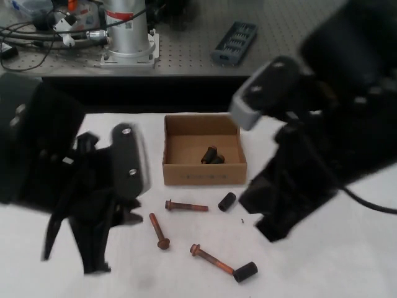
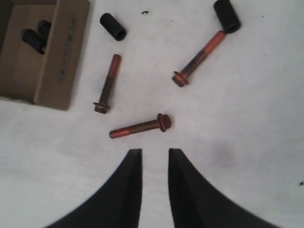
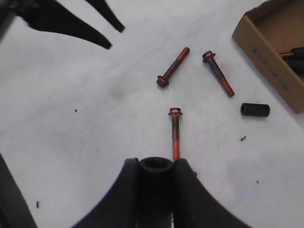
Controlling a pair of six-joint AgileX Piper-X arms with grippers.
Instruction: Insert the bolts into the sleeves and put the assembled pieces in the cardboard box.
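- White bench (image 1: 335,267) is being inspected; cardboard box (image 1: 205,175) upper centre.
- A sleeve (image 3: 155,183) is being gripped by the right gripper (image 3: 156,162).
- The nearest bolt (image 2: 140,127) is being presented crosswise, mid-frame, just above the narrowly parted, empty left gripper (image 2: 155,154).

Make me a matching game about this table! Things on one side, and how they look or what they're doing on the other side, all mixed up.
Things:
1. cardboard box
2. three bolts
3. left hand
4. right hand

Clues:
A. open, holding nothing
B. gripping a black sleeve
C. has black pieces inside
D. orange, lying loose

Pairs: 1-C, 2-D, 3-A, 4-B
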